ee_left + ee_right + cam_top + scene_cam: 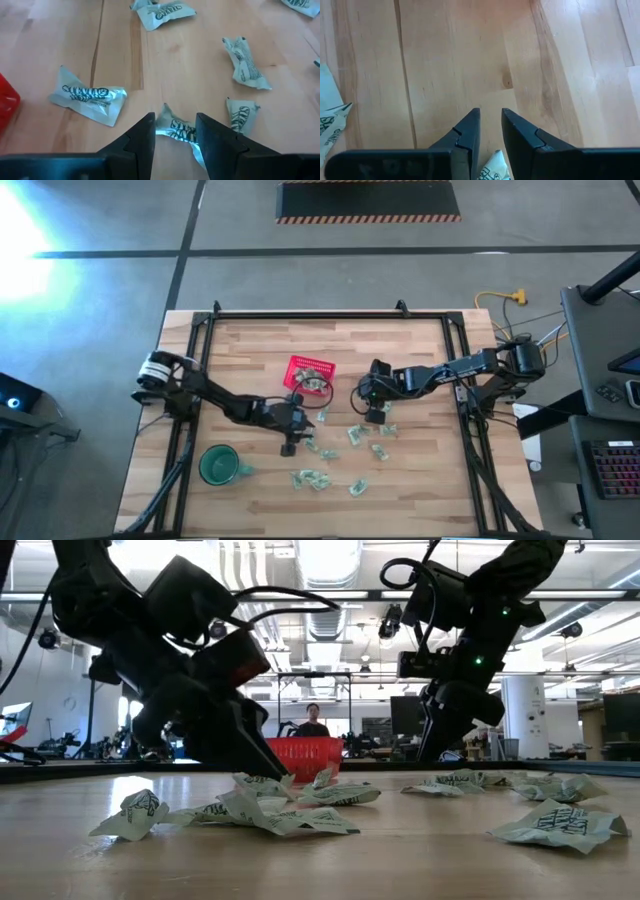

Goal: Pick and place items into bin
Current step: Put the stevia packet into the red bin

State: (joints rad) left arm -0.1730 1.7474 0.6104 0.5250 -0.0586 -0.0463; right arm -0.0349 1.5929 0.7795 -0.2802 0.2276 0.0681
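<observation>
Left claw (175, 132): low over the worktop (420, 480) near its middle, fingers spread on either side of one wrapped piece (176, 129), which lies on the wood between them; it looks placed so for a pick, the grip not yet made.
Right claw (490, 131): right of the middle of the worktop, pointing down at bare wood; a corner of a wrapper (496, 167) shows between the fingers near their base, and I judge that they are pinching it (only this small part is visible).
Bin (309, 373): the red basket stands behind the middle of the worktop, between the two claws and near both, so each carry is short.
Items (355, 435): most are scattered in front of the bin, toward the front edge; something pale lies at the basket's rim.
Green mug (217, 465): near the front left corner, apart from the work.
</observation>
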